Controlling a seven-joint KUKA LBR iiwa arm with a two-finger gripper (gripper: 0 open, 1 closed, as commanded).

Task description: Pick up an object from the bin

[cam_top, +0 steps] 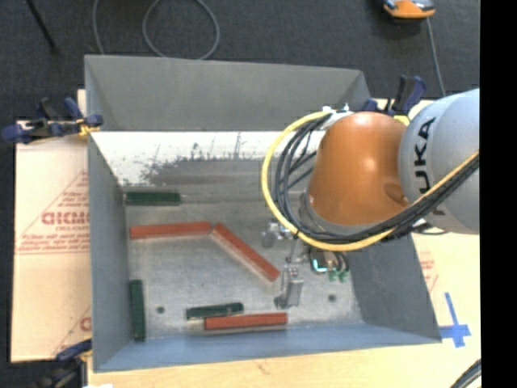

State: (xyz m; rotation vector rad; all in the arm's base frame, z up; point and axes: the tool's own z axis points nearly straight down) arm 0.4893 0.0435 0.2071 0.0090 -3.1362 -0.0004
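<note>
Near wall: a flat red bar (pixel 245 322) lay along it, with a dark green bar (pixel 214 310) just beyond, almost touching.
Near-left corner: a second green bar (pixel 138 309) lay lengthwise by the left wall of the bin (pixel 105 241).
Gripper (pixel 288 288): low over the floor, right of centre, just beside the near-right end of the diagonal red bar (pixel 246 253).
Jaws: could not tell whether apart or together; nothing seen between them.
Mid floor, left: a third red bar (pixel 171 231), its right end meeting the diagonal one.
Far left: another green bar (pixel 152 198).
Wrist: orange cover (pixel 359 168), looped with cables.
</note>
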